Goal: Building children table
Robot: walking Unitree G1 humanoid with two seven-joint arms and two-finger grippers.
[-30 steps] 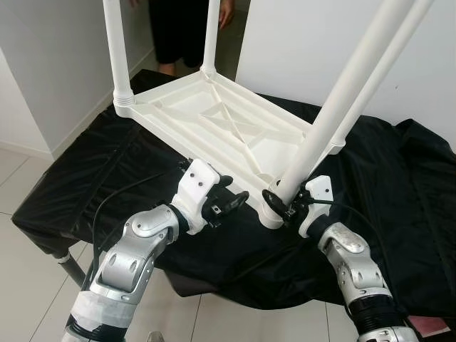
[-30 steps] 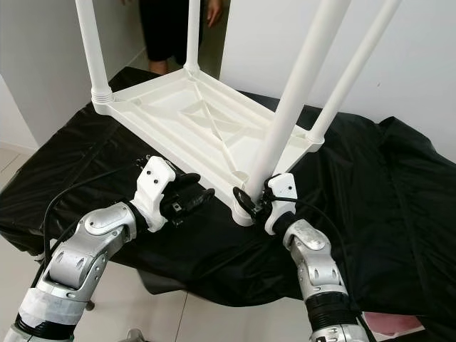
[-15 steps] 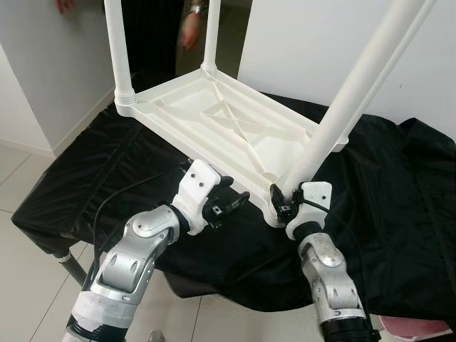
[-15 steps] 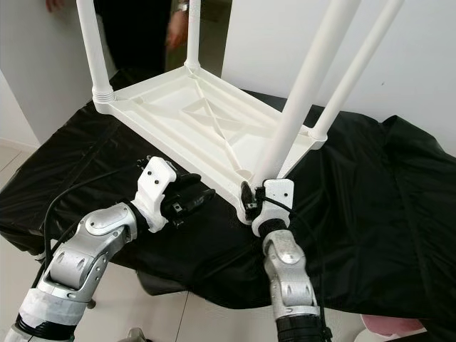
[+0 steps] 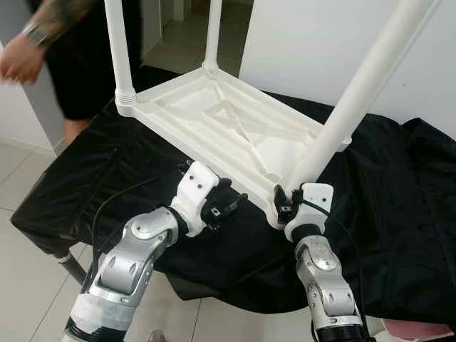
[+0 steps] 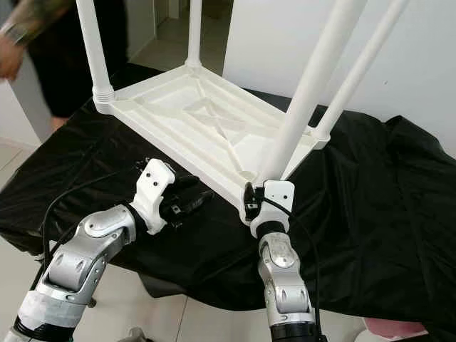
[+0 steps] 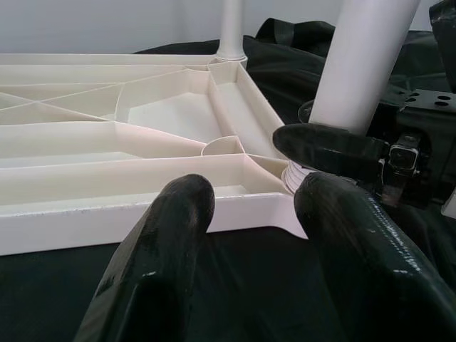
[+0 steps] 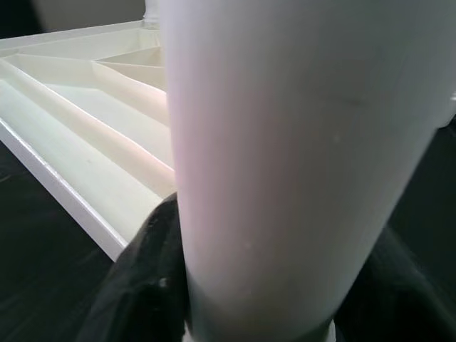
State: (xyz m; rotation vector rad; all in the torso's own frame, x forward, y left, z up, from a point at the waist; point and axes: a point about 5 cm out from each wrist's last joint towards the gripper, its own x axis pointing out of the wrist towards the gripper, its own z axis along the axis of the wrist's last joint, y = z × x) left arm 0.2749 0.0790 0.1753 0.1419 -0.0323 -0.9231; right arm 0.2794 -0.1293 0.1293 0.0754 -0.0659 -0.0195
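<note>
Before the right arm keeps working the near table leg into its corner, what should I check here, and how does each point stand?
1. Right gripper clamped around the near leg at its base: ok.
2. Near leg upright in its corner socket: not ok, it leans.
3. Leg fully seated: cannot tell.
4. Left gripper open beside the tabletop edge, holding nothing: ok, though it does not brace the top.
5. Upturned tabletop lying flat on the black cloth: ok.
6. Person at the far left corner, close to the legs: not ok.
</note>
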